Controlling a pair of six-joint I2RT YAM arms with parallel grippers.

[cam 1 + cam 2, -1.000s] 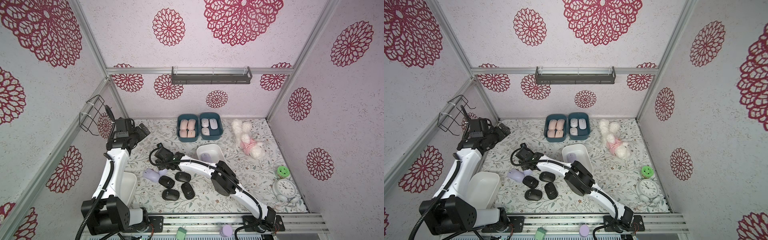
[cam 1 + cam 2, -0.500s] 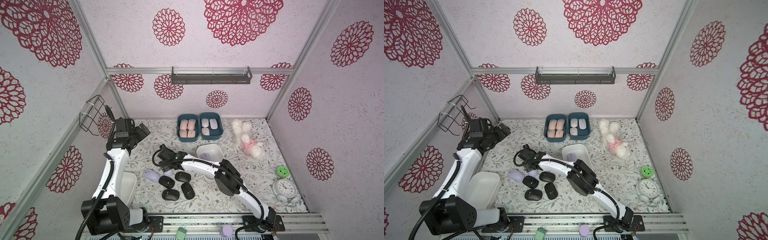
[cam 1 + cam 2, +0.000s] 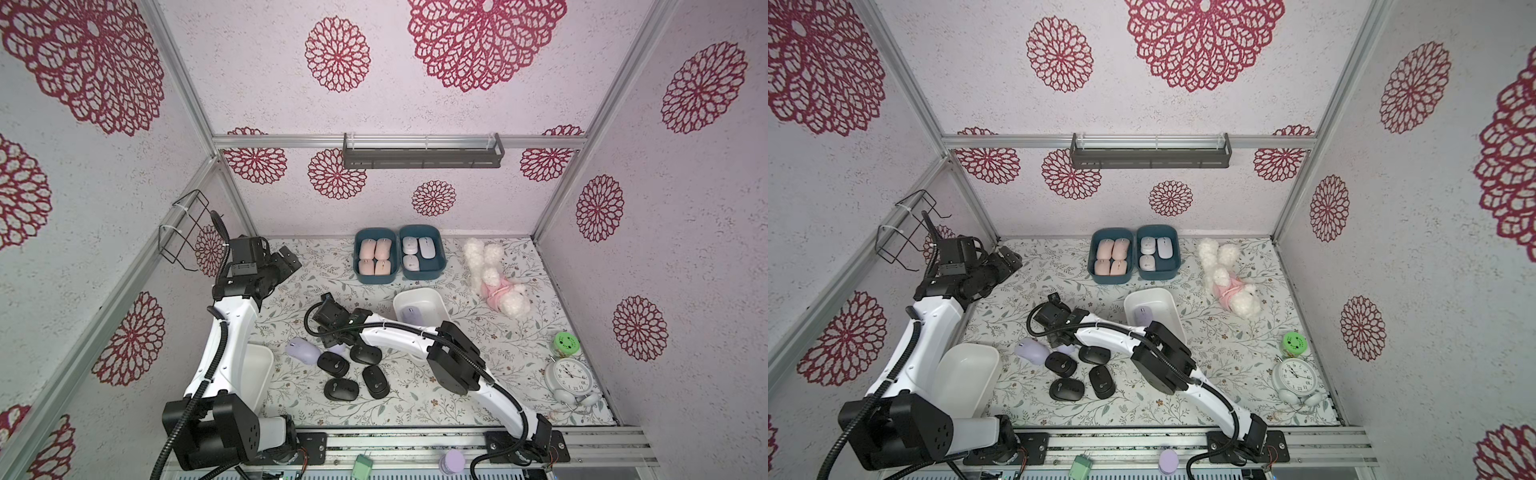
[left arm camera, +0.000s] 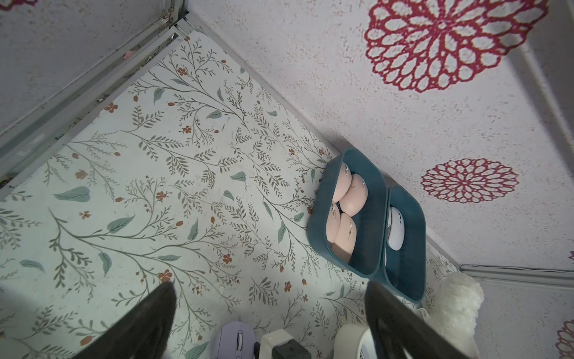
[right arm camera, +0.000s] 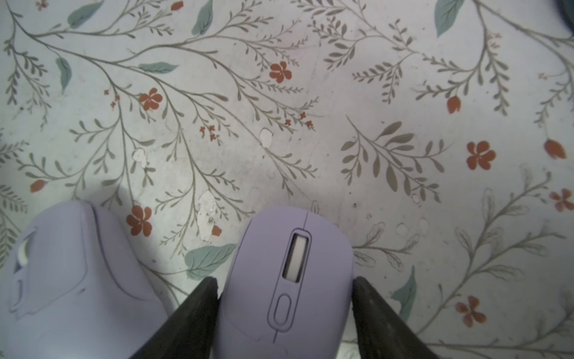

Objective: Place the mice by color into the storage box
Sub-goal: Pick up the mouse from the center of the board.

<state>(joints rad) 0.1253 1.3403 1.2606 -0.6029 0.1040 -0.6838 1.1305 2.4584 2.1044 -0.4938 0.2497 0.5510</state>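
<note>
**Right claw** (image 5: pixel 284 279): clenched on a lilac mouse (image 5: pixel 267 264). One dark finger (image 5: pixel 198 304) lies against each flank, and the scroll wheel faces up. In both top views this claw sits low over the floral surface (image 3: pixel 478 345), at the far edge of the loose group of mice near the front centre.

**Second lilac mouse** (image 3: pixel 303 351): loose on the surface just beside the gripped one, on its left.

**Black mice:** four, at (image 3: pixel 333 365), (image 3: pixel 365 354), (image 3: pixel 375 381) and (image 3: pixel 341 389). They are bunched on the surface just in front of the right claw.

**Third lilac mouse** (image 3: pixel 412 316): inside the white box (image 3: pixel 419 293), which stands between the loose group and the teal boxes.

**Teal boxes:** two, side by side at the back wall.
- The left teal box (image 3: pixel 356 266) holds four peach mice (image 3: pixel 375 257), packed two by two.
- The right teal box (image 3: pixel 443 262) holds three pale mice (image 3: pixel 417 253).

**Second white box** (image 3: pixel 967 374): front left, partly hidden by the left arm.

**Left claw** (image 4: pixel 268 287): released, with its fingers (image 4: pixel 155 310) spread wide. It is raised over the surface near the far left corner, well apart from every mouse.
</note>
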